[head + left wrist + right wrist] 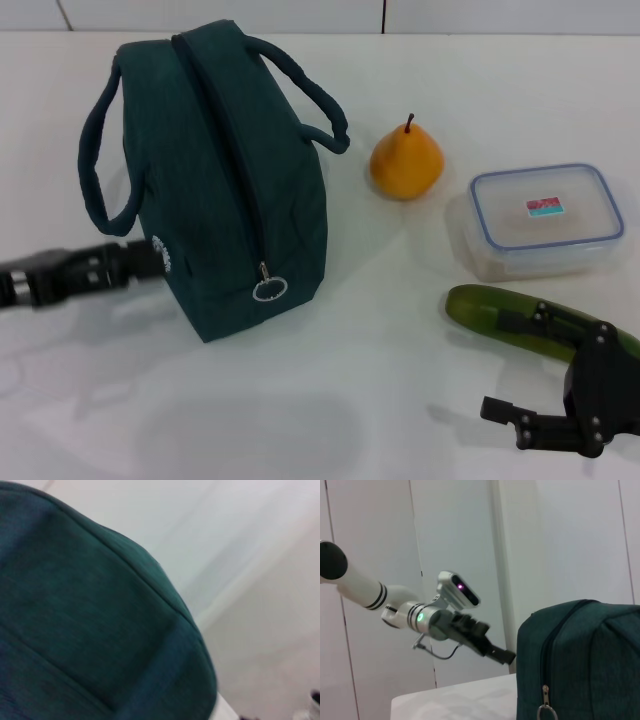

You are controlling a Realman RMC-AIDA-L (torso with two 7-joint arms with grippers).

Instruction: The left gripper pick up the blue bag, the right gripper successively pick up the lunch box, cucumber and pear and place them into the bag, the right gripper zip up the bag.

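The bag [215,170] is standing shut on the table [330,400]. The left gripper [150,258] is reaching flat at the bag's left side, touching it; I cannot tell if its fingers are open. The right gripper [500,412] is reaching flat, open, low, right of the bag, over the cucumber [480,310].

Even, bright overhead lighting is noted. Soft shadows are cast beneath the blue bag [225,170] and pear [406,160]. The left wrist view is blurred by closeness.
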